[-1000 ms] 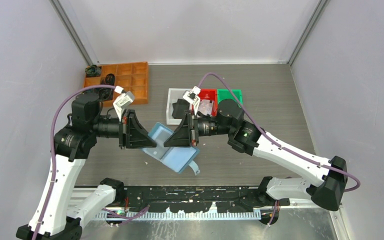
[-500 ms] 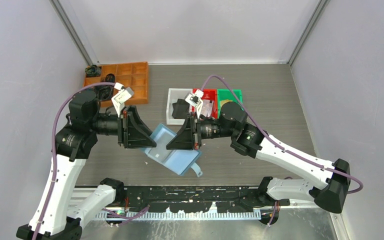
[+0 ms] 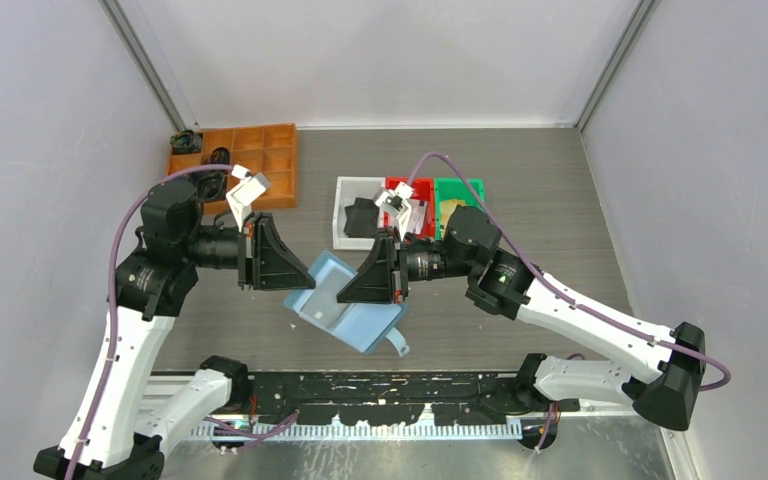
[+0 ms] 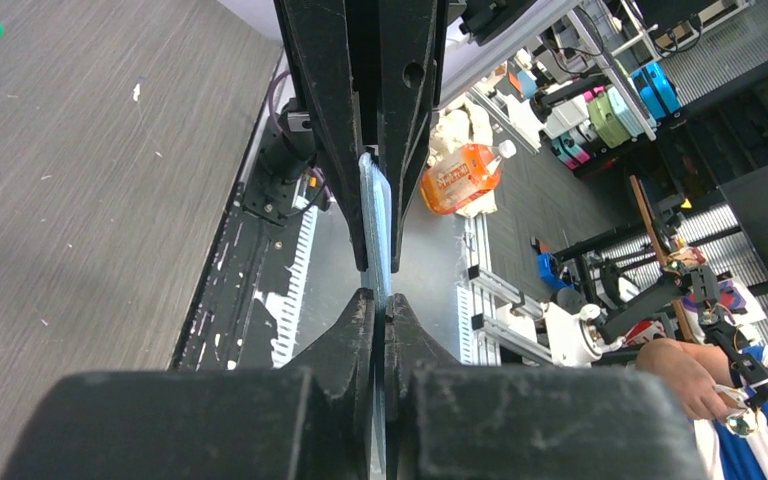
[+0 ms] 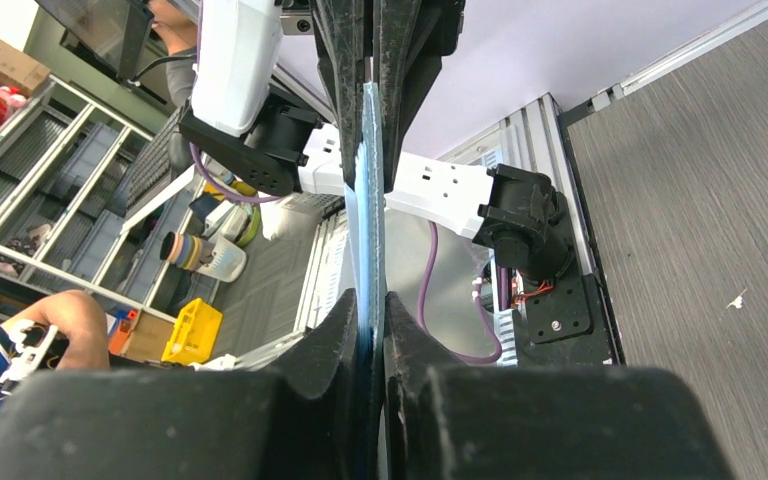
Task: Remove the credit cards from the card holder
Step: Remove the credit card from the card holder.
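The card holder (image 3: 352,312), teal-blue with a paler inside, hangs open above the table between both arms. My left gripper (image 3: 300,284) is shut on its thin left edge; in the left wrist view that pale blue edge (image 4: 376,215) runs from my fingertips (image 4: 381,300) to the other gripper's fingers. My right gripper (image 3: 343,296) is shut on the holder's thicker right part, seen edge-on as a blue slab (image 5: 364,200) between its tips (image 5: 365,298). A small strap (image 3: 398,346) hangs below the holder. I cannot tell any credit cards apart from the holder's pale inside.
An orange compartment tray (image 3: 245,158) sits at the back left. A white bin (image 3: 345,237), a red bin (image 3: 418,187) and a green bin (image 3: 462,188) stand behind the right arm. The metal rail (image 3: 380,385) with the arm bases runs along the near edge.
My right gripper and the holder have drifted slightly right and toward the near edge. The right arm's elbow has moved slightly right. The holder stays gripped on both sides.
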Controlling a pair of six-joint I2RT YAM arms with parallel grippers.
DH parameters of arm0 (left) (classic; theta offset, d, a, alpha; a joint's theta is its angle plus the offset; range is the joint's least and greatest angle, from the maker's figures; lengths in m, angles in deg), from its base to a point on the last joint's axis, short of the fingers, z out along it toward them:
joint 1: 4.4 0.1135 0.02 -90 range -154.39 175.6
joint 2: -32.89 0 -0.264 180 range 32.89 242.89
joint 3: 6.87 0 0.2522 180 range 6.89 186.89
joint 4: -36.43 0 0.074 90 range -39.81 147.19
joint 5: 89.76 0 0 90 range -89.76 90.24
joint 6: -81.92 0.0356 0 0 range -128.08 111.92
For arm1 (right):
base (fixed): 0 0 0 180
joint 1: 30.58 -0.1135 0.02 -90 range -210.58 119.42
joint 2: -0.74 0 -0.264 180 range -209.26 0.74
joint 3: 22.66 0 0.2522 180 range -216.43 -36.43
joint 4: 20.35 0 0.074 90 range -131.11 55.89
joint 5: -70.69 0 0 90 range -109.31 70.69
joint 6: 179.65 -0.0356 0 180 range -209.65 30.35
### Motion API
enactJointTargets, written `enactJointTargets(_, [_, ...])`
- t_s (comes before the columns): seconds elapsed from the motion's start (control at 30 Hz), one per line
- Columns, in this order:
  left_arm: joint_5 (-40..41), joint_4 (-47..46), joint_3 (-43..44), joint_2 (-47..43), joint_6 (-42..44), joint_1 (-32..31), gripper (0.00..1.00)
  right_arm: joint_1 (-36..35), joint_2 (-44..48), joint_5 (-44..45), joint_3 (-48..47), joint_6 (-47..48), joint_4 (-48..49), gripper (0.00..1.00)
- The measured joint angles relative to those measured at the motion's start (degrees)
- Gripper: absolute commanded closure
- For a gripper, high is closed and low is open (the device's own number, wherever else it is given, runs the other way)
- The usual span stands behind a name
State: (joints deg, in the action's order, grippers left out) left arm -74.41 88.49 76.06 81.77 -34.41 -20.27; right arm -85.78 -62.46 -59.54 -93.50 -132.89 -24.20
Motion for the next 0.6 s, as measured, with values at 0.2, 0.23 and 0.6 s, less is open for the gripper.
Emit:
enactJointTargets(0.2, [1.3, 0.7, -0.1, -0.2, 1.9, 0.0, 1.00, 0.0, 0.1, -0.2, 0.4, -0.5, 0.6, 0.61])
enactJointTargets(0.23, [2.3, 1.7, 0.0, -0.3, 3.7, 0.0, 1.00, 0.0, 0.1, -0.2, 0.5, -0.7, 0.8, 0.57])
enactJointTargets(0.6, [18.8, 12.9, 4.5, -2.1, 21.7, -0.3, 1.00, 0.2, 0.0, 0.0, 1.6, -1.8, 1.5, 0.45])
